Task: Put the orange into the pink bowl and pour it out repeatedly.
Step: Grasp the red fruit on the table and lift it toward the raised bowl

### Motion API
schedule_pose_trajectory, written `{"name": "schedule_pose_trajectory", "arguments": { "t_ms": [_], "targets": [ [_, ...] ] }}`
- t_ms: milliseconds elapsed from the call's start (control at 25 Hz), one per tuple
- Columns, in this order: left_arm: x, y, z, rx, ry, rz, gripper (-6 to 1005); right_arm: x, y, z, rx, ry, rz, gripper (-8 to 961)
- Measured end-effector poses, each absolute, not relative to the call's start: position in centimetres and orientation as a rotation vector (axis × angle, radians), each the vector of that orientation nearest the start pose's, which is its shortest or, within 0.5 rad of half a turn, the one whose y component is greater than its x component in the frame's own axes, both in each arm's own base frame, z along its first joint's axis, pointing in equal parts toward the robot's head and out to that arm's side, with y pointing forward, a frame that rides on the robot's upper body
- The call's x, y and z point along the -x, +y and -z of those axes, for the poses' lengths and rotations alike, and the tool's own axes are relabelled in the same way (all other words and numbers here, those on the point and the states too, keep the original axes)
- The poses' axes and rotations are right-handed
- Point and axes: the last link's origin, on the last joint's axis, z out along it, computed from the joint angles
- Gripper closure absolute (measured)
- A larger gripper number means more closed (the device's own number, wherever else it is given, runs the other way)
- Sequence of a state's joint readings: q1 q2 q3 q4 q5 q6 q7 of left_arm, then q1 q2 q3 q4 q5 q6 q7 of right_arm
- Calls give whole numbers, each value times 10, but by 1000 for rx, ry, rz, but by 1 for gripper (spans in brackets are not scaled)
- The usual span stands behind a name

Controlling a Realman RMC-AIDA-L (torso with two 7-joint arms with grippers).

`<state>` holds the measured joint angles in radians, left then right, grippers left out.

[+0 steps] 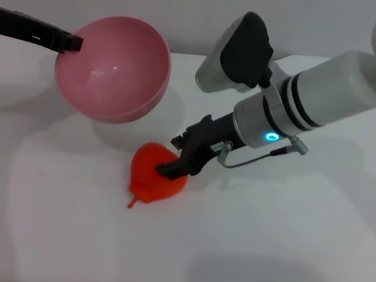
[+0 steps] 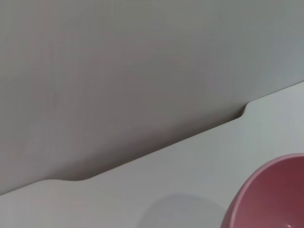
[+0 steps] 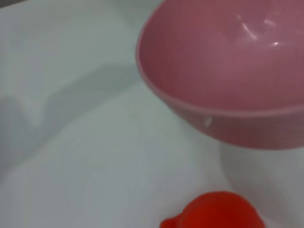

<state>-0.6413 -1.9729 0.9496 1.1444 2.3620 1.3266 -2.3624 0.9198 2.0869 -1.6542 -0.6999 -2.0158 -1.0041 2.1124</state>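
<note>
Orange (image 1: pixel 155 172) on bench (image 1: pixel 283 257), right gripper (image 1: pixel 176 163) fingers open at it; left gripper (image 1: pixel 69 41) fingers pinch tilted pink bowl (image 1: pixel 112 67) rim. Lift w/ firm hold, centre over bowl before release.

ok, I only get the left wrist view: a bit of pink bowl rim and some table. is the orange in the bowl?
Observer: No. The head view shows the pink bowl empty, and the orange lies on the table just in front of it.
Operator: bowl set down or held?
Observer: Held. The left end effector grips its rim, and the bowl hangs tilted above the table with its opening facing the head camera.
Operator: and the right arm?
Observer: The right end effector is down at the orange and hovers open just above it.
</note>
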Motion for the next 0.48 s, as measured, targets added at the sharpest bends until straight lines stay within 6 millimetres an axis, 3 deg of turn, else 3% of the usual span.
{"name": "schedule_pose_trajectory", "arguments": {
  "t_ms": [480],
  "targets": [
    [209,416,-81,2370,-1022,116,957,-135,383,122,2916,508,126,292]
  ]
}}
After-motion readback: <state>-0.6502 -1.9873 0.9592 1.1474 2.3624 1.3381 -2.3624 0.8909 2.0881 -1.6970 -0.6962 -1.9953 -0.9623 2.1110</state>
